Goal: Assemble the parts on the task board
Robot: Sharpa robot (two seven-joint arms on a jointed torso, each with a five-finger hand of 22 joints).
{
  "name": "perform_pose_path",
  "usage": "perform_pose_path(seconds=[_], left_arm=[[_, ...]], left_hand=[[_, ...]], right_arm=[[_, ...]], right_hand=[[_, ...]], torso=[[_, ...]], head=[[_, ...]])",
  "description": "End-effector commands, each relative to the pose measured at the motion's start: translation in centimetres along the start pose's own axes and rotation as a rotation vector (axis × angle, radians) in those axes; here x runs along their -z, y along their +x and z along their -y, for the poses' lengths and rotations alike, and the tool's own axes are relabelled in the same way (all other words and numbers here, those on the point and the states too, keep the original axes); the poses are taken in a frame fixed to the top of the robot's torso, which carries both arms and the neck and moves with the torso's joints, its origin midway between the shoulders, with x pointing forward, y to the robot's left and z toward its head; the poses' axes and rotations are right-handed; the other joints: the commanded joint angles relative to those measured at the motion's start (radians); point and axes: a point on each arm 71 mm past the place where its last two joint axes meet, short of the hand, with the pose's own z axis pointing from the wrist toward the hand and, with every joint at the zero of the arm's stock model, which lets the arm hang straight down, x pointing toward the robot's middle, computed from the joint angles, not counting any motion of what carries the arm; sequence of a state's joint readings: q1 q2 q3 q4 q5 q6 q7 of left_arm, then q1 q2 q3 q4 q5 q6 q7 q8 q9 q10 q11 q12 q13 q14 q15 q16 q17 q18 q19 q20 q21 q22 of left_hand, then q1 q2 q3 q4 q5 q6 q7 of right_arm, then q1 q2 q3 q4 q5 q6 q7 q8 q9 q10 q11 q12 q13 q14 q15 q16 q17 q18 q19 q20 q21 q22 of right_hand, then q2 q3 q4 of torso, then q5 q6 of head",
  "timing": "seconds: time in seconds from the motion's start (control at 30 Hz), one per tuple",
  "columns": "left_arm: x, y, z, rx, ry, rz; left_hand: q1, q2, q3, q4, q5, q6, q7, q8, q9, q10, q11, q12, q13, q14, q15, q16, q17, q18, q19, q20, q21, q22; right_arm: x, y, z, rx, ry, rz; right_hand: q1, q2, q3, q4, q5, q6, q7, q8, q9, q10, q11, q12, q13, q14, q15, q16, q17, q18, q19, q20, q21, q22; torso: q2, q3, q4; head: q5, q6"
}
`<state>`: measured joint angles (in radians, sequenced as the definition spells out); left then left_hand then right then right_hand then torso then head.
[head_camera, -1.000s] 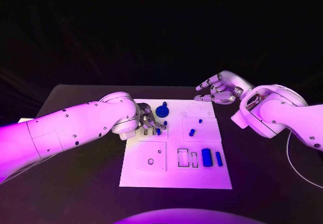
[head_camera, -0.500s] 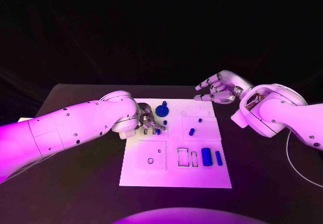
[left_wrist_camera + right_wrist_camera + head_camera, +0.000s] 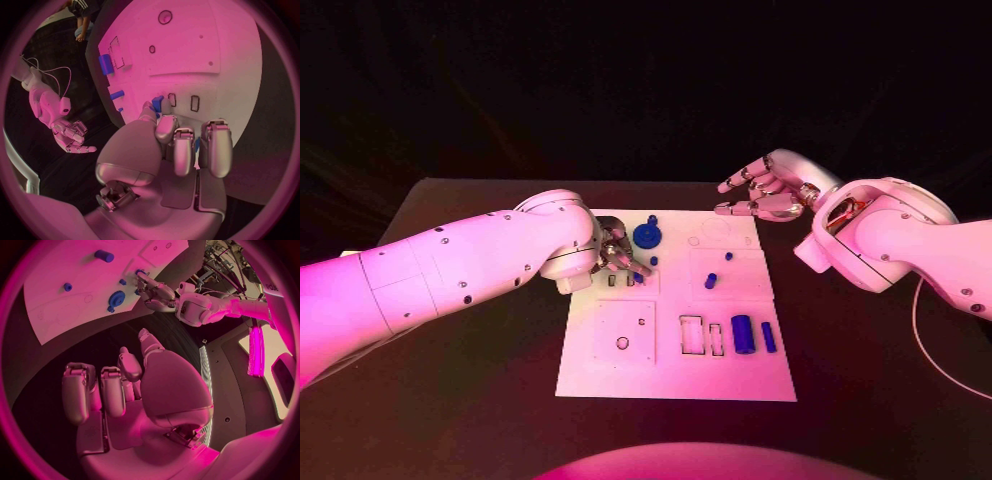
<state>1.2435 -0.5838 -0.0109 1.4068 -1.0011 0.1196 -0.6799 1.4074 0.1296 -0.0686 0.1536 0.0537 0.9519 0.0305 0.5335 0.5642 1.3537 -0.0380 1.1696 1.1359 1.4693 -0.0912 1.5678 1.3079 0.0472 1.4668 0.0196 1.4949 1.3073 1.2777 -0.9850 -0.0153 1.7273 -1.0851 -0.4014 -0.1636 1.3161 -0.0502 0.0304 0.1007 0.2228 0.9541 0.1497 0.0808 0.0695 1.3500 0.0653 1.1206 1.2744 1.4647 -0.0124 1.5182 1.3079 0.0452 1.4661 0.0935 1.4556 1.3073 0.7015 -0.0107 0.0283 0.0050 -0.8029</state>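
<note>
The white task board (image 3: 678, 375) lies mid-table. My left hand (image 3: 617, 260) hovers over its left side near two small slots (image 3: 619, 281) and pinches a small blue part (image 3: 157, 103) between thumb and a fingertip. My right hand (image 3: 764, 195) hangs beyond the board's far right corner, fingers apart and holding nothing. A round blue gear-like part (image 3: 648, 238) sits by the far edge of the board. Small blue pegs (image 3: 711, 283) stand near the middle. A blue block (image 3: 743, 336) and a blue bar (image 3: 769, 338) lie at the near right.
Outlined recesses (image 3: 692, 337) mark the board's near half, with a square panel (image 3: 626, 335) to their left. The black table (image 3: 473, 400) surrounds the board. A thin white cable (image 3: 920, 330) runs along the right arm's side.
The left hand's fingers have shifted very slightly over the slots with the blue part. The right hand has stayed in place.
</note>
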Motion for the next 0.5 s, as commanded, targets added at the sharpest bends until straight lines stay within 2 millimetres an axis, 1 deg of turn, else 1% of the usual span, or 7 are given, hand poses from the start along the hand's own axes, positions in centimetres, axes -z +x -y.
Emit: perform_pose_path(seconds=[0.03, 0.1, 0.2, 0.23, 0.33, 0.4, 0.5], left_arm=[[0.0, 0.2, -0.1, 0.024, 0.013, 0.0], [0.0, 0.2, -0.2, 0.041, 0.018, -0.002], [0.2, 0.2, -0.4, 0.063, 0.019, -0.006], [0.2, 0.2, -0.5, 0.069, 0.018, -0.006], [0.4, 0.1, -0.8, 0.08, 0.013, -0.005], [0.5, 0.1, -1.1, 0.081, 0.01, -0.001], [0.7, -0.1, -1.3, 0.075, 0.005, 0.014]], left_hand=[[0.094, 0.038, 0.066, -0.032, 0.004, -0.013, 0.004, -0.006, 0.007, -0.01, 0.0, -0.017, -0.011, 0.101, -0.004, 0.003, 0.263, -0.015, 0.037, -0.005, -0.001, 0.123], [0.066, -0.007, 0.169, -0.025, 0.001, -0.016, 0.016, -0.008, 0.021, -0.01, 0.007, -0.028, -0.02, 0.101, 0.001, 0.003, 0.263, -0.015, 0.035, 0.001, -0.003, 0.123], [0.041, -0.048, 0.271, -0.02, 0.004, -0.014, 0.01, -0.006, 0.034, -0.008, 0.004, -0.032, -0.023, 0.101, 0.005, 0.003, 0.263, -0.015, 0.034, 0.003, -0.004, 0.123], [0.005, -0.093, 0.367, -0.014, 0.006, -0.017, 0.015, -0.004, 0.048, -0.007, 0.0, -0.033, -0.024, 0.101, 0.007, 0.003, 0.263, -0.015, 0.034, 0.004, -0.004, 0.125], [-0.048, -0.149, 0.498, -0.015, 0.002, -0.018, 0.01, 0.008, 0.072, -0.006, 0.005, -0.036, -0.028, 0.101, 0.008, 0.003, 0.263, -0.014, 0.033, 0.003, -0.007, 0.124], [-0.086, -0.179, 0.576, -0.021, 0.003, -0.02, 0.014, 0.019, 0.09, -0.008, 0.002, -0.043, -0.036, 0.101, 0.006, 0.003, 0.263, -0.014, 0.034, 0.005, -0.007, 0.125], [-0.101, -0.188, 0.607, -0.025, 0.0, -0.019, 0.011, 0.024, 0.098, -0.007, 0.006, -0.043, -0.037, 0.101, 0.004, 0.003, 0.263, -0.014, 0.033, 0.005, -0.008, 0.125]], right_arm=[[-0.1, 0.2, 0.0, 0.006, -0.003, -0.021], [-0.1, 0.3, 0.0, 0.006, -0.002, -0.024], [-0.2, 0.3, 0.1, 0.006, 0.001, -0.03], [-0.2, 0.4, 0.1, 0.006, 0.003, -0.032], [-0.2, 0.4, 0.1, 0.006, 0.006, -0.036], [-0.3, 0.5, 0.2, 0.006, 0.007, -0.038], [-0.3, 0.5, 0.2, 0.004, 0.008, -0.04]], right_hand=[[-0.006, 0.003, -0.006, 0.001, 0.003, 0.008, -0.001, 0.003, 0.001, 0.0, -0.005, 0.004, 0.001, 0.086, -0.003, -0.004, 0.181, 0.005, -0.002, -0.004, -0.004, 0.029], [-0.006, 0.003, -0.006, 0.001, 0.003, 0.008, -0.001, 0.003, 0.001, 0.0, -0.005, 0.004, 0.001, 0.086, -0.003, -0.004, 0.181, 0.005, -0.002, -0.004, -0.004, 0.029], [-0.007, 0.003, -0.007, 0.002, 0.003, 0.008, -0.002, 0.003, 0.001, 0.0, -0.005, 0.004, 0.0, 0.086, -0.003, -0.005, 0.18, 0.006, -0.002, -0.005, -0.005, 0.028], [-0.007, 0.003, -0.007, 0.002, 0.003, 0.008, -0.002, 0.003, 0.001, 0.0, -0.005, 0.004, 0.0, 0.086, -0.003, -0.005, 0.18, 0.006, -0.002, -0.005, -0.005, 0.028], [-0.009, 0.004, -0.008, 0.003, 0.004, 0.009, -0.002, 0.003, 0.001, -0.002, -0.005, -0.001, -0.003, 0.085, -0.003, -0.007, 0.177, 0.007, -0.004, -0.005, -0.008, 0.023], [-0.011, 0.004, -0.01, 0.004, 0.004, 0.009, -0.002, 0.003, 0.001, -0.003, -0.005, -0.002, -0.005, 0.085, -0.003, -0.008, 0.177, 0.007, -0.005, -0.005, -0.008, 0.022], [-0.012, 0.005, -0.01, 0.005, 0.004, 0.009, -0.002, 0.003, 0.001, -0.003, -0.005, -0.003, -0.005, 0.085, -0.003, -0.008, 0.176, 0.007, -0.005, -0.005, -0.009, 0.021]], torso=[[0.0, 0.0005, -0.0001], [0.0, 0.0007, -0.0001], [0.0, 0.0015, 0.0004], [0.0, 0.0016, 0.0004], [0.0, 0.0019, 0.0006], [0.0, 0.0022, 0.001], [-0.001, 0.0023, 0.0016]], head=[[-0.001, -0.001], [-0.001, -0.003], [-0.001, -0.004], [0.001, -0.003], [0.003, -0.002], [0.004, -0.003], [0.003, -0.004]])
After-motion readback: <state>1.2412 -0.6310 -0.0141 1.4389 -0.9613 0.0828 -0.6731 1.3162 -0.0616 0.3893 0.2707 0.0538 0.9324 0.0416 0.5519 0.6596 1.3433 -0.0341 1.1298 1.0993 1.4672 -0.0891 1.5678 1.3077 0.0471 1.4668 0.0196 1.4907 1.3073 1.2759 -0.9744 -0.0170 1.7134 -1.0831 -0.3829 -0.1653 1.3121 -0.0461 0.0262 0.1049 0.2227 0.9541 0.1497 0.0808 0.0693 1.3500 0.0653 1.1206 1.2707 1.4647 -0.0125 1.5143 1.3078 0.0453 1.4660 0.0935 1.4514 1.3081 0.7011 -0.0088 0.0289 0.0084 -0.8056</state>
